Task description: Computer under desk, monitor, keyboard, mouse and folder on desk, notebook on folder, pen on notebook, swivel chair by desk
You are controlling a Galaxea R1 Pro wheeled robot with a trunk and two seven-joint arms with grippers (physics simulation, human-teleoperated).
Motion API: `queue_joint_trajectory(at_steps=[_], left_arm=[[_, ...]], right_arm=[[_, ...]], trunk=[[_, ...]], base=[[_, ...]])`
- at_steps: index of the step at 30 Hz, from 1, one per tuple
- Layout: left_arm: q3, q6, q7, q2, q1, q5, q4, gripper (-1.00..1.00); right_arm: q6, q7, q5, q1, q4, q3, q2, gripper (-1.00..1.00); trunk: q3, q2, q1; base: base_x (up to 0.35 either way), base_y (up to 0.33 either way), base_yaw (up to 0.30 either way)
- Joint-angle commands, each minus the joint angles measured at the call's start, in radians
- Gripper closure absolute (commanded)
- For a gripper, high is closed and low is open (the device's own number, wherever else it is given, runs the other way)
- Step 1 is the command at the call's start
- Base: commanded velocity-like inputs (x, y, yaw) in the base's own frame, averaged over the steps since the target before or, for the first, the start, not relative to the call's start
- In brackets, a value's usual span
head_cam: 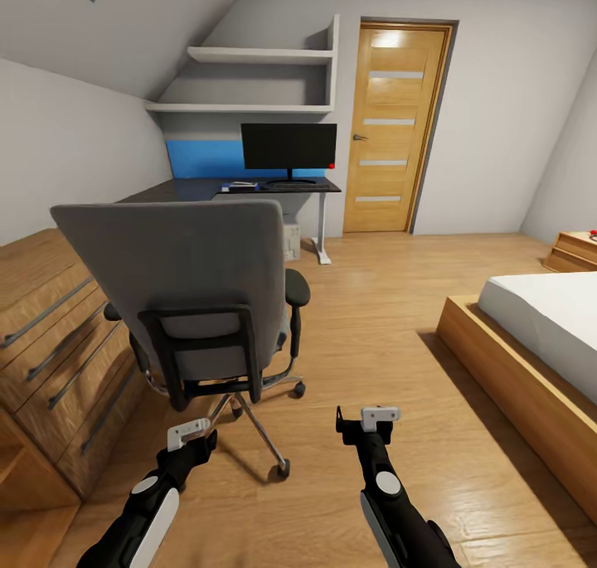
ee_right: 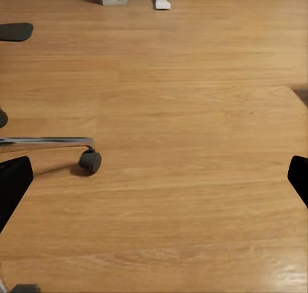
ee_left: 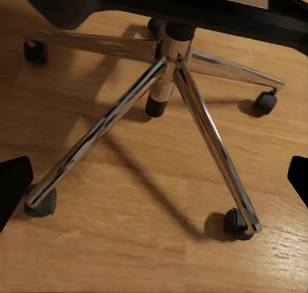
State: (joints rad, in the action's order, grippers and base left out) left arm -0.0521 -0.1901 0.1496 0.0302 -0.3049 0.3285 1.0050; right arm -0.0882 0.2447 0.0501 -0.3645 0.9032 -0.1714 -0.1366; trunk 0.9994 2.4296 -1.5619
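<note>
The grey swivel chair stands in the middle of the floor with its tall back toward me, hiding the seat and any folder on it. Its chrome five-star base lies just past my open left gripper, which hangs low behind the chair. My right gripper is open too, over bare floor beside one castor. At the far wall the black desk carries the wide monitor. The computer stands under it. Small flat things on the desk are too far to identify.
Light wooden low cabinets run along the left, close to the chair. A bed with a wooden frame fills the right. A wooden door and a nightstand stand at the back. Open floor lies between chair and bed.
</note>
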Motion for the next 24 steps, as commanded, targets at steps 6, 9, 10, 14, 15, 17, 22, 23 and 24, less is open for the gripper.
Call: queue_joint_trajectory(at_steps=[6,9,10,14,15,17,22,23,24], left_arm=[[-0.005,-0.003,0.010,0.008,0.000,0.011,0.002,-1.00],[-0.005,-0.003,0.010,0.009,0.000,0.010,0.001,-1.00],[-0.005,-0.003,0.010,0.009,0.000,0.010,0.001,-1.00],[-0.005,-0.003,0.009,0.010,0.000,0.010,0.002,-1.00],[-0.005,-0.003,0.009,0.010,0.000,0.010,0.002,-1.00],[-0.005,-0.003,0.008,0.010,0.000,0.010,0.001,-1.00],[-0.005,-0.003,0.008,0.011,0.000,0.011,0.001,-1.00],[-0.005,-0.003,0.008,0.011,0.000,0.011,0.001,-1.00],[-0.005,-0.003,0.008,0.011,0.000,0.011,0.001,-1.00]], right_arm=[[-0.001,0.007,0.004,-0.001,-0.001,-0.002,0.000,-1.00],[-0.001,0.007,0.004,-0.001,-0.001,-0.002,0.000,-1.00],[-0.001,0.007,0.004,-0.001,-0.001,-0.002,0.000,-1.00],[-0.001,0.007,0.004,-0.001,-0.001,-0.002,0.000,-1.00],[-0.001,0.007,0.004,-0.001,-0.001,-0.002,0.000,-1.00],[-0.001,0.007,0.004,-0.001,-0.001,-0.002,0.000,-1.00],[-0.001,0.007,0.005,-0.001,-0.001,-0.002,0.000,-1.00],[-0.001,0.007,0.005,-0.001,-0.001,-0.002,0.000,-1.00],[-0.001,0.007,0.005,-0.001,-0.001,-0.002,0.000,-1.00]], trunk=[[0.001,0.000,0.000],[0.001,0.000,0.000],[0.001,0.000,0.000],[0.001,0.000,0.000],[0.001,0.000,0.000],[0.001,0.000,0.000],[0.001,0.000,0.000],[0.001,0.000,0.000],[0.001,0.000,0.000]], base=[[0.000,0.012,0.000],[0.000,0.002,0.000],[0.000,0.000,0.000],[-0.086,0.002,0.000],[-0.114,0.018,0.000],[-0.130,0.090,0.000],[-0.140,0.183,0.000],[-0.080,0.164,0.000],[-0.033,0.128,0.000]])
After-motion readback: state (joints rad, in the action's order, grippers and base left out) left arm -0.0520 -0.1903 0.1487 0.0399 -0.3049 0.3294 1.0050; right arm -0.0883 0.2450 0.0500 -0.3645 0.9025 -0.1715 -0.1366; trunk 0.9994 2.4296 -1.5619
